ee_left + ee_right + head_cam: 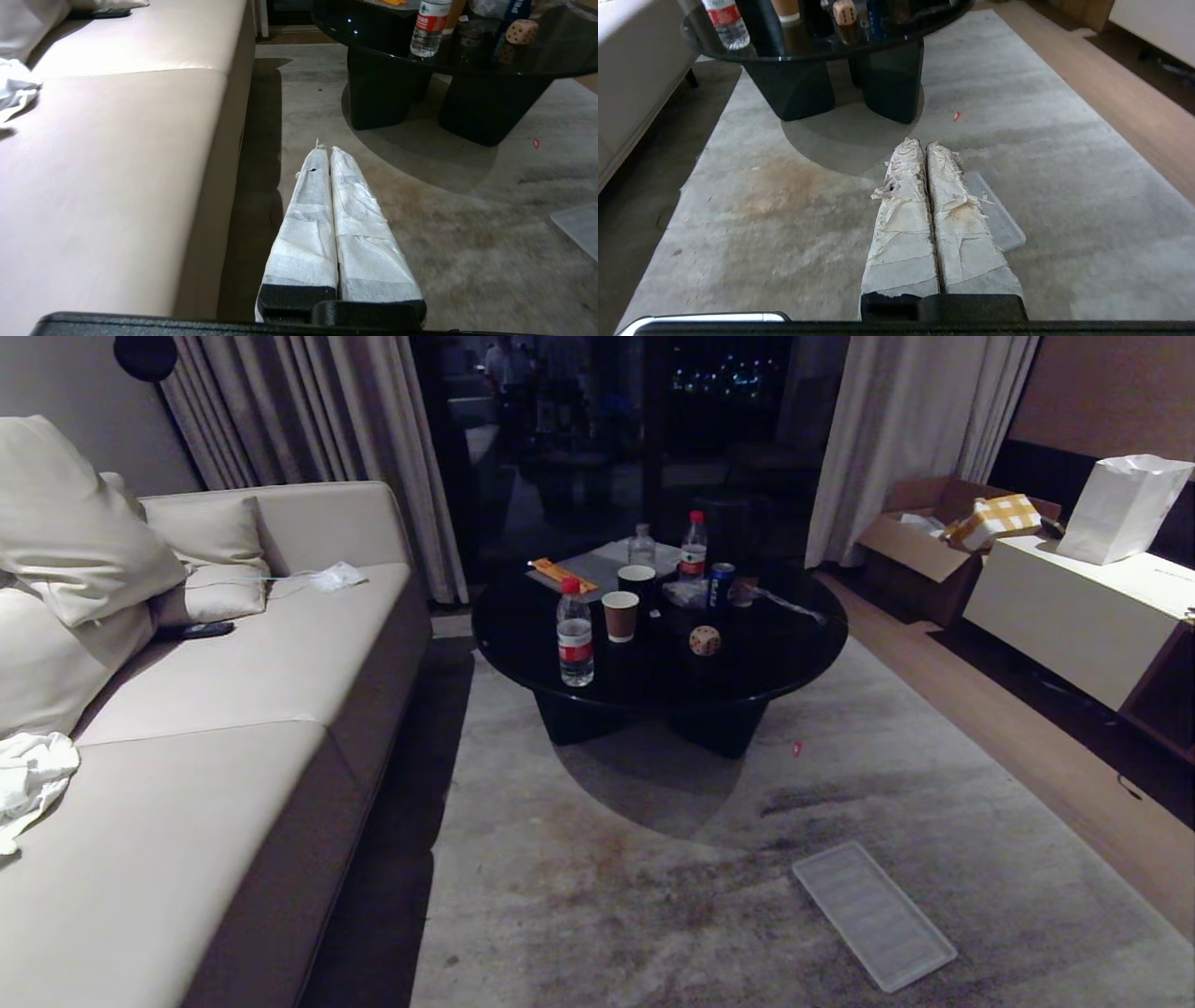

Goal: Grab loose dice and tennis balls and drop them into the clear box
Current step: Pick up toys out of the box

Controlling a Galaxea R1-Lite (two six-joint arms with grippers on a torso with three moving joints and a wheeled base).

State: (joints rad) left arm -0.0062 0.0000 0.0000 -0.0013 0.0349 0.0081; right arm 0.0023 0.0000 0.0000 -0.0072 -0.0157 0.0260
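Tan and dotted, the only die (705, 640) in sight is sitting on the round black coffee table (794, 644), just right of the paper cup (620, 616) and at about three o'clock from the nearest water bottle (575, 635). No tennis balls are showing in any view; what is lying on the rug (653, 859) at about five o'clock from the table is the shallow clear box.

Neither arm is appearing in the head view. The left gripper (325, 150) is hanging low over the rug beside the sofa (140, 140), its padded fingers pressed together and holding nothing. The right gripper (921, 144) is likewise closed and empty, poised above the rug with the clear box partly hidden behind it.

Judging from this, the task is sitting at its very start: nothing is being collected, and the robot is looking over the room. The next move probably calls for driving closer to the table, raising an arm, parting the fingers and reaching for the die, while the box is already in view on the rug.
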